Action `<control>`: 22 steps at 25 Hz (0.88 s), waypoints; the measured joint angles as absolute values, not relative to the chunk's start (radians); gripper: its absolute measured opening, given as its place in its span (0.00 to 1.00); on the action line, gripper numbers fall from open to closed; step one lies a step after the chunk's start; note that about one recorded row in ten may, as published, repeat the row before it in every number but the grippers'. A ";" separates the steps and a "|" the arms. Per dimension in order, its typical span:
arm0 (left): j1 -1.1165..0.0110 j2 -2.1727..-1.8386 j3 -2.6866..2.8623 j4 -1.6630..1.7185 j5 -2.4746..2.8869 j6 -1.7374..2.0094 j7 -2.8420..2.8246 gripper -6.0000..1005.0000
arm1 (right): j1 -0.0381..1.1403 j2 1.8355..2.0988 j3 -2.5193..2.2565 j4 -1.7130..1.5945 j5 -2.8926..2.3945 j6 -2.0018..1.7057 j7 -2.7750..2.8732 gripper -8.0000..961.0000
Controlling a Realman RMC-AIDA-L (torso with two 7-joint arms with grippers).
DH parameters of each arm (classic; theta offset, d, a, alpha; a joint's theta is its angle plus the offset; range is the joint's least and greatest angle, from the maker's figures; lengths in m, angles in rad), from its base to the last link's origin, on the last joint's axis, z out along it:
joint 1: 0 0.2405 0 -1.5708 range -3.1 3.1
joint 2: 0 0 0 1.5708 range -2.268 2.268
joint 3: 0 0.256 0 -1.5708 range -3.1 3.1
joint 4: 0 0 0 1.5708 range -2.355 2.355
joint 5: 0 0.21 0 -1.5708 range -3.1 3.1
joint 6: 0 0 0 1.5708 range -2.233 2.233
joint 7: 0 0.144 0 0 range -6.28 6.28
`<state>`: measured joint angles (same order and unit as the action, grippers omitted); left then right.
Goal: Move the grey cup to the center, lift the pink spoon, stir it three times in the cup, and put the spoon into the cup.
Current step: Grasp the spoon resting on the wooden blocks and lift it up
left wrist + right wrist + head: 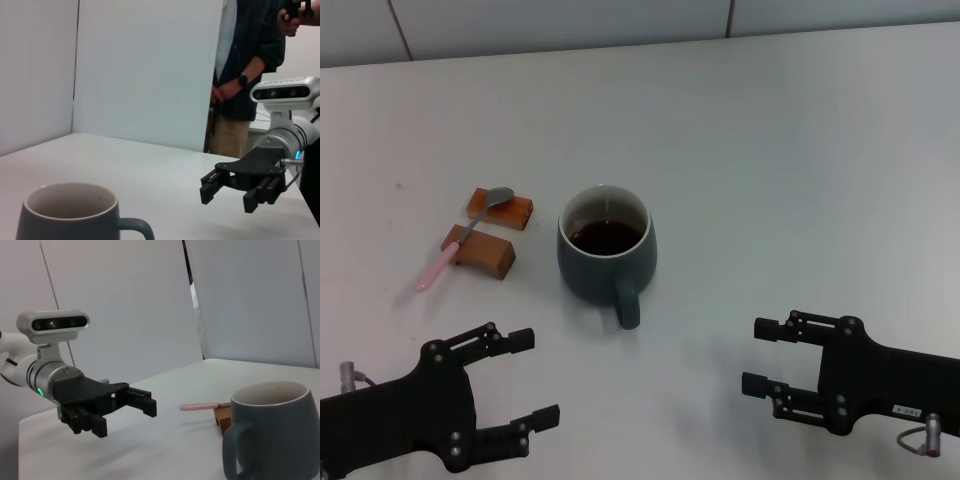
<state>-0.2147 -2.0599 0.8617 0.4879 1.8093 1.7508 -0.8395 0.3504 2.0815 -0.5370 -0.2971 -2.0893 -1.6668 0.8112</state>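
Left gripper (pixel 528 378): we see it low in the lower left of the head view, jaws spread wide, holding nothing.
Right gripper (pixel 760 356): lower right, jaws wide apart, empty.
Grey cup (pixel 605 252): one, mid-frame, dark liquid inside, handle toward us.
Pink spoon (pixel 462 239): one, lying across two wooden blocks (pixel 480 251), left of the cup.

a white table (pixel 800 160) is seen; on it a grey cup (pixel 605 257) and, just beside, two wooden blocks (pixel 490 232) bridged by a pink spoon (pixel 460 241).
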 joint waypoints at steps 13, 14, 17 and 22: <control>-0.194 -2.063 0.432 0.319 1.591 1.875 -1.287 0.81 | 0.355 2.081 -0.537 -0.296 -2.089 -1.664 0.811 0.68; -0.190 -2.063 0.399 0.314 1.589 1.873 -1.338 0.81 | 0.355 2.081 -0.537 -0.296 -2.089 -1.664 0.811 0.68; -0.179 -2.062 0.331 0.312 1.588 1.853 -1.502 0.81 | 0.356 2.079 -0.537 -0.296 -2.089 -1.666 0.812 0.68; -0.151 -2.062 0.290 0.296 1.588 1.772 -1.746 0.81 | 0.356 2.079 -0.537 -0.300 -2.089 -1.670 0.816 0.68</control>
<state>-0.1512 -2.0624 0.2899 0.2965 1.5876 1.7718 -1.7460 0.3559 2.0787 -0.5369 -0.2998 -2.0893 -1.6702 0.8155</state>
